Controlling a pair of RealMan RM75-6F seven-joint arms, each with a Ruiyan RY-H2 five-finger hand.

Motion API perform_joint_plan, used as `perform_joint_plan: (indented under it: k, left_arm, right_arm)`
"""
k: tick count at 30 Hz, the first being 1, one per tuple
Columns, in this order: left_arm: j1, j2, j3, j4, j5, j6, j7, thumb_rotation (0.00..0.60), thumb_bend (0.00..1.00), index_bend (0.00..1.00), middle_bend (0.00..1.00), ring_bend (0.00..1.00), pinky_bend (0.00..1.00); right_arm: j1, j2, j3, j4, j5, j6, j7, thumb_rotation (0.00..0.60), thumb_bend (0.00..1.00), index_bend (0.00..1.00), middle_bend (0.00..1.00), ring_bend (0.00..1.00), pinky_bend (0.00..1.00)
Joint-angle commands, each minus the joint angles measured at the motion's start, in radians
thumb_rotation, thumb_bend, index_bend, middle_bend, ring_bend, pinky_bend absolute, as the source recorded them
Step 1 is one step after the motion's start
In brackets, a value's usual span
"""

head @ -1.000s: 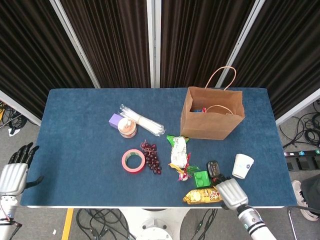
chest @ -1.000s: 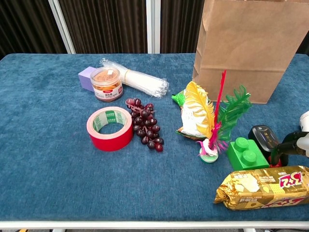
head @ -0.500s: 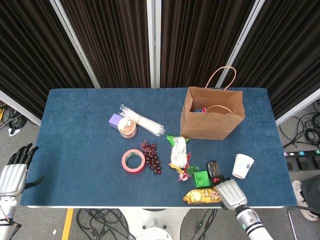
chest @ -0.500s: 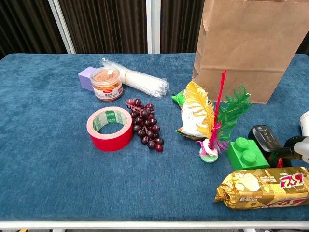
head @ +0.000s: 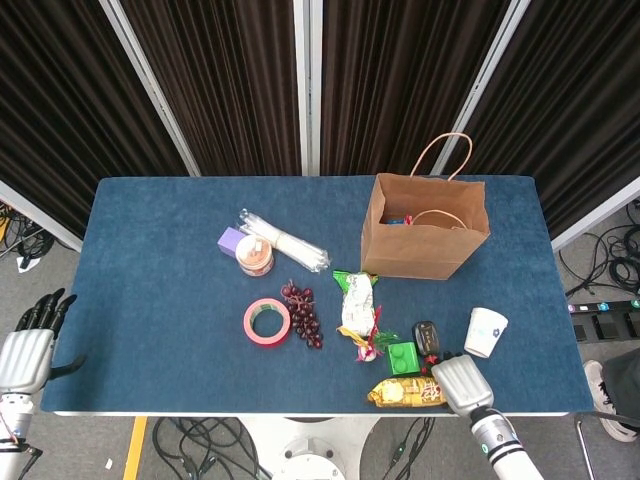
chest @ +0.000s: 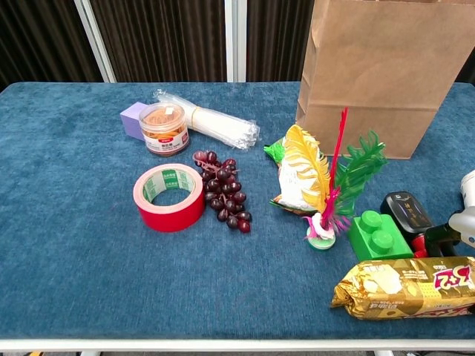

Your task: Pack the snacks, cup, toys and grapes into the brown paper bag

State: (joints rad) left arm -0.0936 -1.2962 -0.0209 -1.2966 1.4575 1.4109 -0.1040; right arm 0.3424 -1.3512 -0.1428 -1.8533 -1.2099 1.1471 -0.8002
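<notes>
Our right hand (head: 460, 383) sits at the near edge of the worktop (head: 150, 300), its dark fingers (chest: 438, 236) reaching toward the gold snack pack (chest: 404, 285) and the red bit beside it; we cannot tell whether they are pinching anything, since the chest view shows only their tips and the head view only the back of the hand. Our left hand (head: 27, 350) hangs off the worktop's left corner with fingers spread, holding nothing. We judge we are at the start of a pick on the near right cluster, most likely the snack pack, and the next move calls for closing around its length, lifting it clear of the green block (chest: 380, 234) and black case (chest: 406, 210) just beside it, then carrying it back to the bag (head: 425, 228). The pack is a long, glossy gold wrapper lying flat, likely slippery and crinkly. The bag stands upright and open at the far right, something already inside. The cup (head: 486, 331), grapes (chest: 225, 199), feather toy (chest: 326, 185) and jar (chest: 162, 127) lie on the worktop.
</notes>
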Motion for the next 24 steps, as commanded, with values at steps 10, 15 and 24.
perform_joint_plan:
  k: [10, 15, 24]
  left_arm:
    - [0.001, -0.001, 0.000, 0.002, 0.001, -0.002, -0.002, 0.600, 0.23, 0.14, 0.13, 0.03, 0.17]
    - [-0.001, -0.001, 0.001, -0.001, 0.003, -0.005, 0.000, 0.600, 0.23, 0.14, 0.13, 0.03, 0.17]
    - [-0.005, 0.001, 0.000, -0.012, 0.006, -0.007, 0.013, 0.600, 0.23, 0.14, 0.13, 0.03, 0.17]
  right_arm:
    - [-0.005, 0.021, 0.012, -0.021, -0.024, 0.025, 0.022, 0.600, 0.19, 0.64, 0.58, 0.46, 0.58]
    - [-0.008, 0.053, 0.020, -0.042, -0.072, 0.046, 0.064, 0.600, 0.23, 0.68, 0.62, 0.50, 0.64]
    - [-0.012, 0.114, 0.043, -0.059, -0.163, 0.074, 0.182, 0.600, 0.33, 0.78, 0.69, 0.58, 0.72]
